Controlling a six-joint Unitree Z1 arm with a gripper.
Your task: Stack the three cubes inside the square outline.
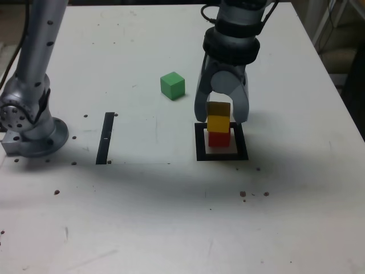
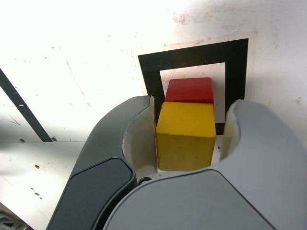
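Three cubes: one red, one yellow, one green, all of equal size, are counted on the white table [image 1: 285, 217].
Red cube [image 1: 218, 138]: it is seated on the pale centre of the square outline [image 1: 200, 142].
Yellow cube [image 1: 218, 123]: it is stacked on the red cube, roughly square to it, between the jaws.
Green cube [image 1: 172, 85]: it is left alone on the table, well apart from the outline, toward the exterior view's left.
Gripper [image 1: 222, 117]: the jaws are seen apart around the yellow cube; in the wrist view one jaw lies against a side face and a gap shows at the other, so the cube is judged released, not clamped.
Handling: the cubes are judged light, rigid and matte, so little slip is expected; a loose stack is easily toppled by a sideways nudge.
Hold point: the green cube is best taken on two opposite flat side faces, with the jaws centred.
Containers: none are present; the outline is a flat mark holding the two-cube stack only.
Black strip [image 1: 106, 137]: it lies unused at the exterior view's left.
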